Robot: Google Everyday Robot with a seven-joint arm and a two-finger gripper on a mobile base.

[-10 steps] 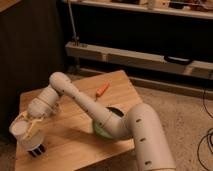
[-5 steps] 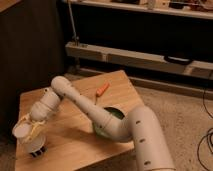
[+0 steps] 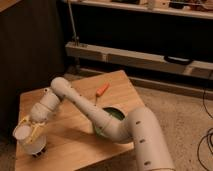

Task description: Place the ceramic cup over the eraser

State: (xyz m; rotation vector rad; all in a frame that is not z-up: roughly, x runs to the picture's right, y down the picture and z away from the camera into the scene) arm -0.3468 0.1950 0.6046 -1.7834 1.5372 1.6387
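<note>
the plain white thing with a round end is the robot's own wrist, not the ceramic cup [image 3: 26, 136]. it sits by the open gripper [image 3: 33, 141] at the front left corner of the wooden table. just below it a dark bit shows, likely part of the gripper [image 3: 39, 150], mostly hidden.

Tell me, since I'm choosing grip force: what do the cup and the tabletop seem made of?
I can't make out the cup's material: the plain white thing at the gripper over the table's near-left corner is the robot's wrist. The table looks like pale unfinished wood, with faint plank lines.
</note>
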